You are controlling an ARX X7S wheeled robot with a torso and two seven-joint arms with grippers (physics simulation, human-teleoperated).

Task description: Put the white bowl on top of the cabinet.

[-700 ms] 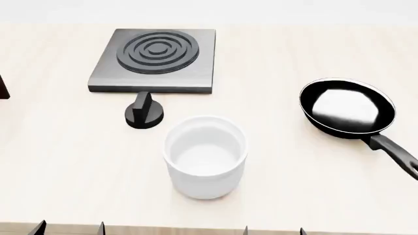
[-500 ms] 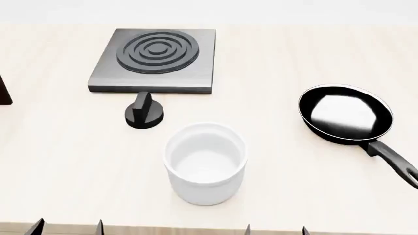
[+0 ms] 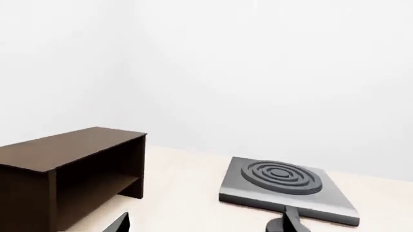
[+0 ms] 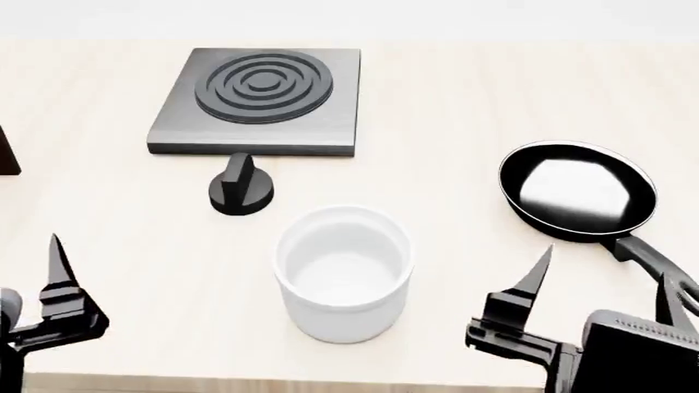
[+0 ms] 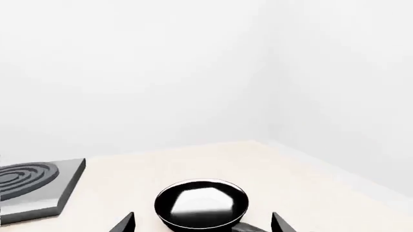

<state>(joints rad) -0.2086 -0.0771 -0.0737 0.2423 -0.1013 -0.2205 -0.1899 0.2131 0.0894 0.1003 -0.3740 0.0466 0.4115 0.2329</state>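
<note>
The right tool (image 4: 601,282) stands at the near right edge of the counter (image 4: 492,98) in the head view, its two pointed black fingers spread well apart and holding nothing; one tip rises just right of the white bowl (image 4: 344,270), the other shows near the pan's handle. The left tool (image 4: 28,286) is at the near left edge, also empty. Only one upright finger of it is clear in the head view, but the left wrist view shows two tips well apart at its lower border, so it is open.

The white bowl sits upright on the counter, in the near middle, between the two tools and touching neither. It is empty, plain and glossy.

The cabinet (image 3: 65,176) shows best in the left wrist view: a dark brown open-fronted box with one inner shelf and a flat top, standing on the counter well left of the stove plate (image 4: 260,98). In the head view only a dark sliver of it appears at the far left edge. The bowl is well apart from it.

A black knob (image 4: 241,187) lies just in front of the stove plate. A black frying pan (image 4: 579,190) rests on the right, handle toward the near right corner.

No brand, label or writing is readable on any item.
</note>
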